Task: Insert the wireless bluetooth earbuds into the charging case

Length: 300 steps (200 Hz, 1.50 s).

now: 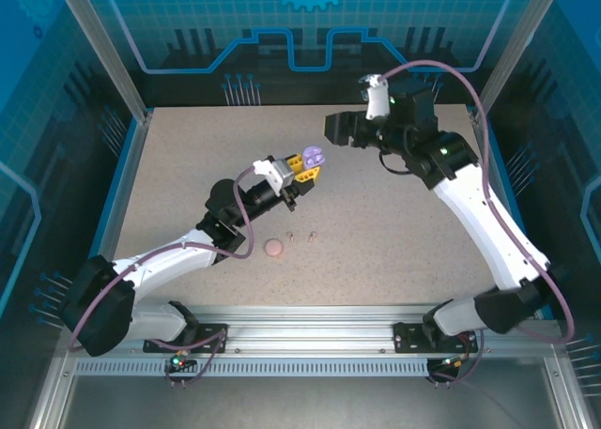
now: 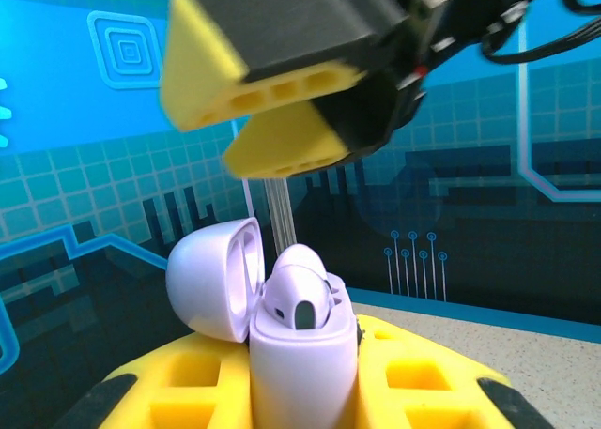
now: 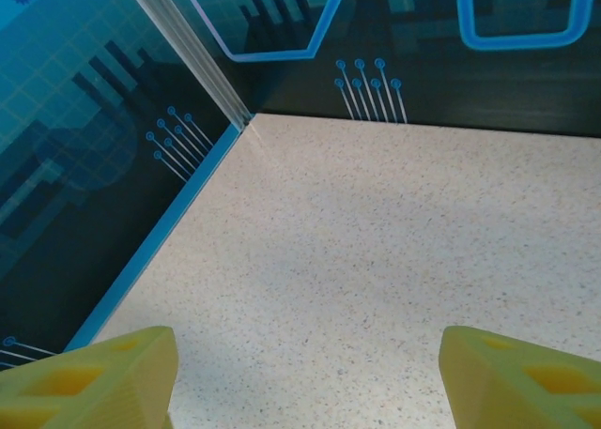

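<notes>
A small lavender charging case (image 2: 302,354) is clamped upright between the yellow fingers (image 2: 413,384) of the left gripper (image 1: 310,165), clear of the speckled table (image 1: 376,260). Its rounded lid (image 2: 214,277) is hinged open to one side of the fingers. The glossy head of one lavender earbud (image 2: 302,302) is seen seated in the case body, marked with a dark oval spot. Whether a second bud sits beside it cannot be told.

Two loose earbuds (image 1: 291,235) are laid on the table behind the left gripper, toward the arms' bases, a little apart from each other. They are too small for their colour to be made out. Just beside them, a closed round pink case (image 1: 274,248) is rested on the table.

The right gripper (image 1: 341,129) is held near the open case, on its far side. In the left wrist view its yellow tips are seen above the case mouth. Its jaws are spread wide apart. From its own wrist camera, bare table and a corner of the blue wall (image 3: 423,53) are seen beyond the two fingertips (image 3: 103,373).
</notes>
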Motion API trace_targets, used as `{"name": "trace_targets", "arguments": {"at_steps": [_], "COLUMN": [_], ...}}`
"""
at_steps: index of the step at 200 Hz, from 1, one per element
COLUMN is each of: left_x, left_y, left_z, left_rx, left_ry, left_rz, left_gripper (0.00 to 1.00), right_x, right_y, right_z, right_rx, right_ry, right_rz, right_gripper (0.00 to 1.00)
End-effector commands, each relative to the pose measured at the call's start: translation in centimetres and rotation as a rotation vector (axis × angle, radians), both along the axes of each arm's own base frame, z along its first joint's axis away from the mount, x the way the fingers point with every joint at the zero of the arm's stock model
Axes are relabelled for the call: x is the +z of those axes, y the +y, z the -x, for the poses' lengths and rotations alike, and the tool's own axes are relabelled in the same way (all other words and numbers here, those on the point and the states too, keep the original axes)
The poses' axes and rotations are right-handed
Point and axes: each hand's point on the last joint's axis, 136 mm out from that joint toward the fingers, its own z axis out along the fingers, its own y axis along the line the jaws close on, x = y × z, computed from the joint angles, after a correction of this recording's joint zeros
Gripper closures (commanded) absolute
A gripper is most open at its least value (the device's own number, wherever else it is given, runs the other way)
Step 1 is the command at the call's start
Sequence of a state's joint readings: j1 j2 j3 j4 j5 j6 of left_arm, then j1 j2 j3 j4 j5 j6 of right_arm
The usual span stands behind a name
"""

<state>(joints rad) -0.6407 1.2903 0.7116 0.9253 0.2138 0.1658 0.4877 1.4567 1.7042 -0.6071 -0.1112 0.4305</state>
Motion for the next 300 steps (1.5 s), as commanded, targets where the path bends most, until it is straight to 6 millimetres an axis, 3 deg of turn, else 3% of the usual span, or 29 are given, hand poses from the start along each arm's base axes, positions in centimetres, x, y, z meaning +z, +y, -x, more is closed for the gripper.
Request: {"name": "trace_targets", "arguments": {"at_steps": [1, 33, 67, 104, 149, 178, 225, 261, 300], "left_x": [0.8, 0.4, 0.1, 0.3, 0.7, 0.7, -0.5, -3.9, -8.8], "left_y": [-0.3, -0.6, -0.8, -0.7, -0.7, -0.8, -1.2, -2.7, -5.6], "left_z": [0.8, 0.8, 0.6, 0.5, 0.4, 0.3, -0.5, -1.5, -2.1], "left_rx": [-0.039, -0.049, -0.047, -0.039, -0.027, -0.026, -0.026, -0.044, -0.067], "left_ry": [-0.013, -0.002, 0.003, 0.000, -0.011, -0.007, 0.059, 0.192, 0.352], "left_rz": [0.036, 0.034, 0.032, 0.033, 0.027, 0.022, 0.024, 0.001, -0.025], "left_gripper": [1.00, 1.00, 1.00, 1.00, 1.00, 1.00, 1.00, 1.00, 1.00], "right_x": [-2.3, -3.3, -4.4, -4.8, -5.5, -5.5, -4.6, -8.5, -13.4], "right_y": [1.0, 2.4, 3.2, 3.0, 2.1, 0.1, -5.0, -9.1, -12.4], "right_z": [-0.4, -1.4, -1.1, 0.4, 3.9, 5.1, 4.3, 3.8, 4.2], "right_rx": [0.030, 0.054, 0.075, 0.088, 0.120, 0.066, -0.116, -0.264, -0.384], "right_ry": [0.131, 0.174, 0.195, 0.193, 0.213, 0.193, 0.172, 0.243, 0.328], "right_rz": [0.016, 0.032, 0.056, 0.075, 0.087, 0.072, -0.012, 0.000, -0.009], "right_gripper": [0.25, 0.25, 0.25, 0.25, 0.26, 0.26, 0.24, 0.21, 0.20]}}
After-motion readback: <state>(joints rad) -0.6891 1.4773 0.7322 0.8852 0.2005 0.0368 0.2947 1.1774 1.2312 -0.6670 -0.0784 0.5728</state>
